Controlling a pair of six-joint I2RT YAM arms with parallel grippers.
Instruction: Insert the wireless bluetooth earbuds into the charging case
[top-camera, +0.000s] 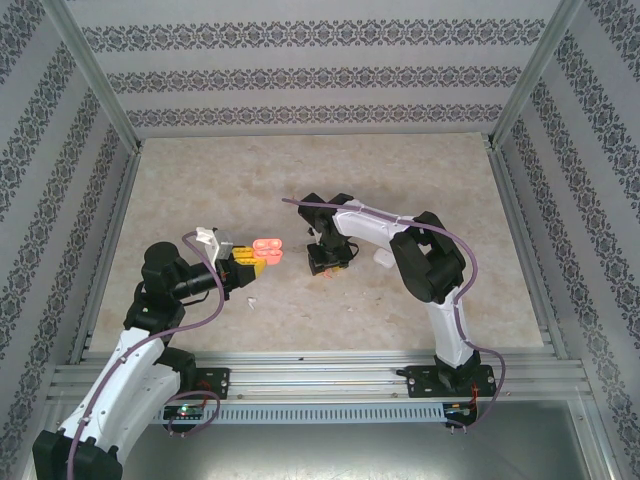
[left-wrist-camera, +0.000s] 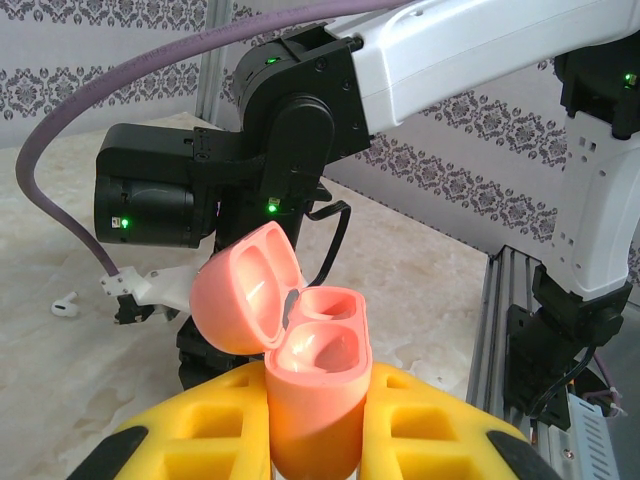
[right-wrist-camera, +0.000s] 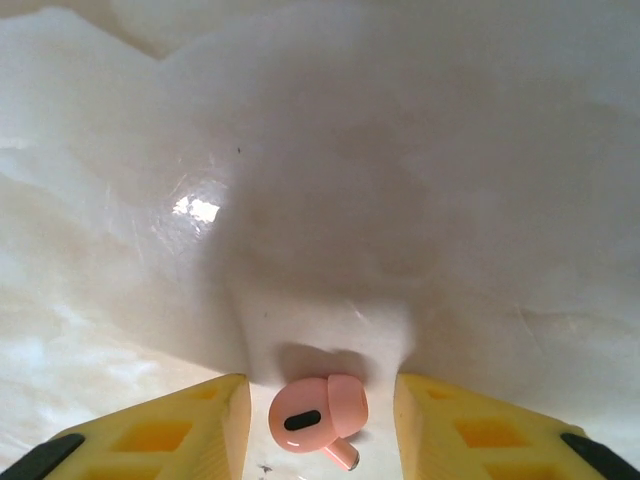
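Note:
An open coral-red charging case (left-wrist-camera: 318, 372) stands upright between my left gripper's (left-wrist-camera: 315, 395) yellow fingers, lid (left-wrist-camera: 238, 300) swung back, both wells empty. From above, the case (top-camera: 268, 249) is held off the table, left of the right gripper (top-camera: 328, 264). My right gripper (right-wrist-camera: 320, 405) points down at the table, open, with a coral-red earbud (right-wrist-camera: 316, 416) lying on the surface between its fingers (right-wrist-camera: 185, 430), touching neither. A white earbud (left-wrist-camera: 66, 305) lies on the table beyond the right gripper.
The marble-look tabletop (top-camera: 400, 180) is walled by a metal frame and patterned panels. A small white piece (top-camera: 385, 260) lies by the right arm's elbow, another (top-camera: 250, 300) near the left gripper. An aluminium rail (top-camera: 330, 375) runs along the near edge.

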